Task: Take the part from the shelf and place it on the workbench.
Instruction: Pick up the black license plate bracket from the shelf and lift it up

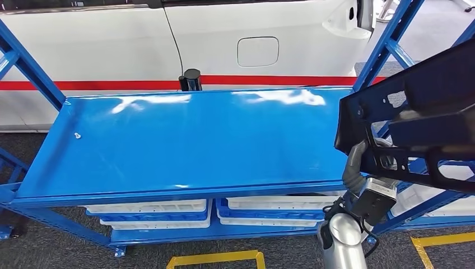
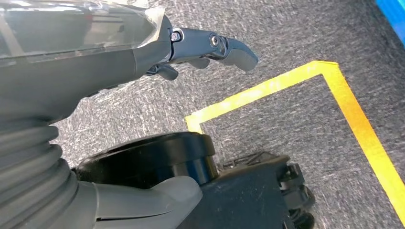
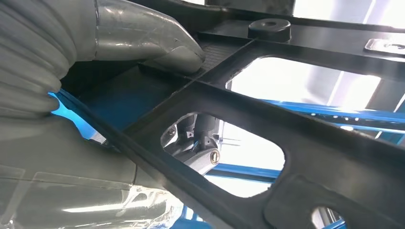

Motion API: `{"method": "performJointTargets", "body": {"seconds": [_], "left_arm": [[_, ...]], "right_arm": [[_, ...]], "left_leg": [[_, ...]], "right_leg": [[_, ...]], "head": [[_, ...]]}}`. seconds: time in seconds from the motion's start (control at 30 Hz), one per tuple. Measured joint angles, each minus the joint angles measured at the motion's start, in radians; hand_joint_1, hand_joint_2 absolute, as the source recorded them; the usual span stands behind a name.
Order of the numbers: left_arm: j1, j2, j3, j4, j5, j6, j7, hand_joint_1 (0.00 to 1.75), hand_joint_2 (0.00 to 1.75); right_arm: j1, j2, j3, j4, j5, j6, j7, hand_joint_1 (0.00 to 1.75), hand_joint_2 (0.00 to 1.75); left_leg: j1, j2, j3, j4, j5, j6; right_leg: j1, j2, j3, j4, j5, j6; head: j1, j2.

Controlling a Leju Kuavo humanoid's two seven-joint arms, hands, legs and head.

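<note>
The part [image 1: 425,112] is a large black plastic frame with cut-outs, held up at the right, above and just past the right end of the blue bench top [image 1: 190,140]. My right hand [image 1: 365,162] grips its lower edge from beneath. In the right wrist view the thumb [image 3: 157,45] presses on the upper face of the part [image 3: 296,124], and the fingers [image 3: 200,150] show through a cut-out on the underside. My left hand [image 2: 119,62] hangs over the grey floor, fingers [image 2: 215,47] stretched out and holding nothing.
The blue bench top is bare and glossy, framed by blue uprights [image 1: 386,45]. White bins [image 1: 151,213] sit on the level below. A white car body [image 1: 168,39] stands close behind, with a black post [image 1: 190,79] at the back edge. Yellow tape [image 1: 218,259] marks the floor.
</note>
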Motion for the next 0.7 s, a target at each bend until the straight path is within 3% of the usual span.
{"method": "performJointTargets", "body": {"seconds": [0.03, 0.07, 0.13, 0.17, 0.23, 0.3, 0.37, 0.43, 0.5, 0.53, 0.57, 0.6, 0.7], "left_arm": [[0.000, 0.000, 0.001, 0.000, 0.004, 0.000, -0.002, 0.00, 1.75], [0.001, 0.000, 0.001, 0.000, 0.007, -0.001, -0.003, 0.00, 1.75], [0.001, 0.000, 0.003, 0.000, 0.013, -0.002, -0.005, 0.00, 1.75], [0.001, 0.000, 0.005, 0.000, 0.014, -0.003, -0.005, 0.00, 1.75], [0.001, 0.001, 0.007, 0.000, 0.016, -0.003, -0.007, 0.00, 1.75], [0.001, 0.001, 0.011, 0.000, 0.018, -0.003, -0.009, 0.00, 1.75], [0.001, 0.002, 0.013, 0.000, 0.021, -0.004, -0.011, 0.00, 1.75], [0.000, 0.002, 0.015, 0.000, 0.025, -0.004, -0.014, 0.00, 1.75], [-0.002, 0.003, 0.018, -0.002, 0.029, -0.004, -0.016, 0.00, 1.75], [-0.003, 0.004, 0.019, -0.003, 0.032, -0.005, -0.017, 0.00, 1.75], [-0.003, 0.004, 0.020, -0.004, 0.036, -0.005, -0.016, 0.00, 1.75], [-0.003, 0.004, 0.021, -0.005, 0.040, -0.006, -0.016, 0.00, 1.75], [0.004, 0.005, 0.021, -0.005, 0.047, -0.008, -0.011, 0.00, 1.75]], "right_arm": [[0.000, -0.002, 0.002, 0.002, -0.001, 0.000, 0.000, 1.75, 1.75], [0.000, -0.003, 0.003, 0.004, -0.003, 0.000, 0.002, 1.75, 1.75], [-0.002, -0.005, 0.007, 0.007, -0.006, 0.000, 0.005, 1.75, 1.75], [-0.004, -0.006, 0.009, 0.007, -0.007, 0.000, 0.006, 1.75, 1.75], [-0.007, -0.008, 0.015, 0.009, -0.008, 0.000, 0.007, 1.75, 1.75], [-0.007, -0.010, 0.018, 0.010, -0.009, 0.000, 0.009, 1.75, 1.75], [-0.009, -0.012, 0.021, 0.010, -0.011, 0.000, 0.012, 1.75, 1.75], [-0.011, -0.013, 0.025, 0.010, -0.012, 0.000, 0.012, 1.75, 1.75], [-0.012, -0.014, 0.028, 0.011, -0.015, 0.000, 0.014, 1.75, 1.75], [-0.012, -0.015, 0.029, 0.012, -0.017, 0.000, 0.015, 1.75, 1.75], [-0.012, -0.015, 0.031, 0.013, -0.019, 0.000, 0.015, 1.75, 1.75], [-0.012, -0.016, 0.032, 0.014, -0.021, 0.000, 0.015, 1.75, 1.75], [-0.013, -0.019, 0.036, 0.015, -0.025, 0.000, 0.015, 1.75, 1.75]], "left_leg": [[0.000, 0.001, -0.007, 0.001, 0.005, -0.001], [0.001, 0.002, -0.011, 0.001, 0.010, -0.003], [0.003, 0.002, -0.015, 0.004, 0.016, -0.009], [0.002, 0.001, -0.018, 0.007, 0.019, -0.013], [-0.001, 0.000, -0.024, 0.013, 0.023, -0.023], [-0.003, -0.002, -0.029, 0.016, 0.030, -0.034], [-0.001, -0.006, -0.039, 0.032, 0.014, -0.044], [0.001, -0.008, -0.071, 0.112, -0.051, -0.053], [0.001, -0.008, -0.114, 0.241, -0.127, -0.060], [0.001, -0.008, -0.122, 0.284, -0.143, -0.060], [0.001, -0.008, -0.113, 0.292, -0.140, -0.059], [0.001, -0.008, -0.084, 0.260, -0.121, -0.056], [-0.001, -0.009, 0.039, 0.061, -0.055, -0.040]], "right_leg": [[-0.002, 0.000, -0.004, 0.035, -0.015, 0.005], [-0.003, 0.000, 0.013, 0.031, -0.013, 0.013], [-0.010, -0.001, 0.103, -0.094, 0.023, 0.034], [-0.011, 0.000, 0.151, -0.168, 0.039, 0.038], [-0.009, 0.004, 0.200, -0.249, 0.053, 0.032], [-0.008, 0.006, 0.195, -0.251, 0.055, 0.018], [-0.014, 0.004, 0.188, -0.253, 0.061, 0.000], [-0.017, 0.001, 0.176, -0.255, 0.073, -0.022], [-0.013, -0.001, 0.161, -0.254, 0.083, -0.034], [-0.011, -0.001, 0.153, -0.253, 0.088, -0.036], [-0.009, -0.002, 0.147, -0.252, 0.093, -0.035], [-0.008, -0.002, 0.142, -0.252, 0.098, -0.034], [-0.004, 0.000, 0.133, -0.251, 0.110, -0.024]], "head": [[0.000, 0.000], [0.000, 0.000], [0.000, 0.000], [0.000, 0.000], [0.000, 0.000], [-0.001, 0.000], [-0.002, 0.000], [-0.003, 0.000], [-0.003, 0.000], [-0.003, 0.000], [-0.003, 0.000], [-0.003, 0.000], [-0.003, 0.000]]}}
